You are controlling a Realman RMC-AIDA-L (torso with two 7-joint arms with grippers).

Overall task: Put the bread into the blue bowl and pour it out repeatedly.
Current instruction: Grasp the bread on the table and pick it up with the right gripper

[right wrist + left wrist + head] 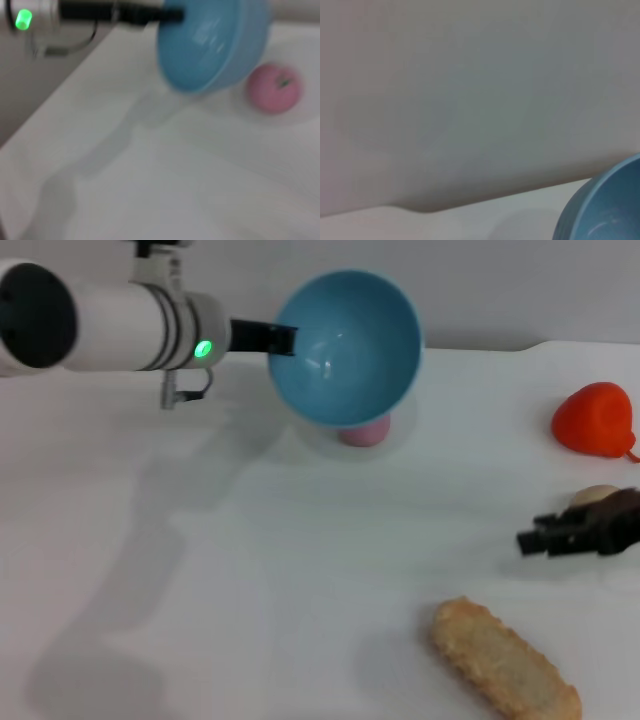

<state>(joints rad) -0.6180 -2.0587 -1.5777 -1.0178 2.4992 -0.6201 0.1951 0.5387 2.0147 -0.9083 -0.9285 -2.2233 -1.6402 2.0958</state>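
Left hand [285, 338] tips glossy blue bowl [345, 345] empty.

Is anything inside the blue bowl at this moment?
No. The blue bowl, held tilted by the left gripper, shows only its bare glossy inside. The bread lies on the table. A pink fruit sits partly hidden behind the bowl.

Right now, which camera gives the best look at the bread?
The head view. The bread lies on the white table, near the front right, almost whole and flat side up. The left wrist view shows only wall and part of the blue bowl; the right wrist view misses the bread entirely.
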